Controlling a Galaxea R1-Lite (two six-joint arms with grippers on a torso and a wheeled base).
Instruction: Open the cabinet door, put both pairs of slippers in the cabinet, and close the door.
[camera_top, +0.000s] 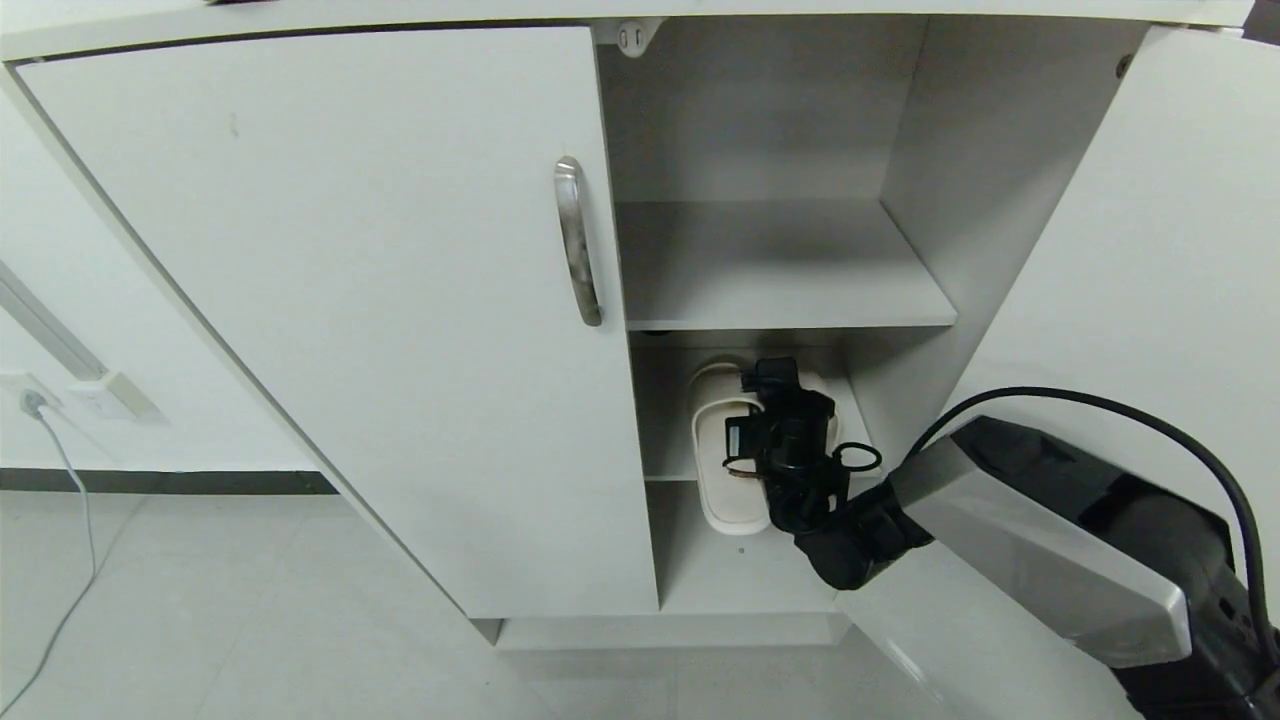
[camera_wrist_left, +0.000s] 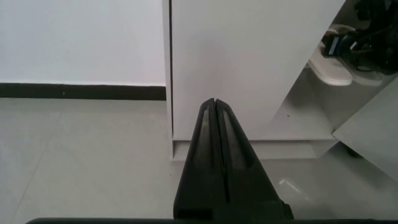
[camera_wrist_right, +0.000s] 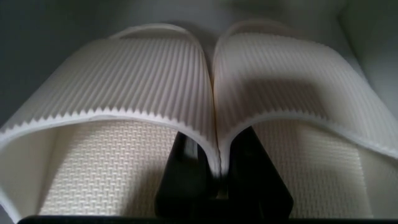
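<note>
A pale tiled floor (camera_top: 200, 600) is seen before a white cabinet (camera_top: 350, 300), whose right door (camera_top: 1150, 300) stands open. In front of the cabinet, the left gripper (camera_wrist_left: 215, 104) is held over the floor with its fingers pressed together. Inside the cabinet, below its middle shelf (camera_top: 780, 265), a pair of white slippers (camera_wrist_right: 149, 81) is clamped side by side by the right gripper (camera_wrist_right: 216, 171).

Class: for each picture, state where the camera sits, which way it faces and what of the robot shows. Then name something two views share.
Head view: on the head, facing forward and down at the cabinet; right claw shows.
Left wrist view: low, facing the closed door and floor; shut left claw shows.
Right wrist view: inside the cabinet, close on the slippers; right claw grips them.
Shared: slippers, all three.
</note>
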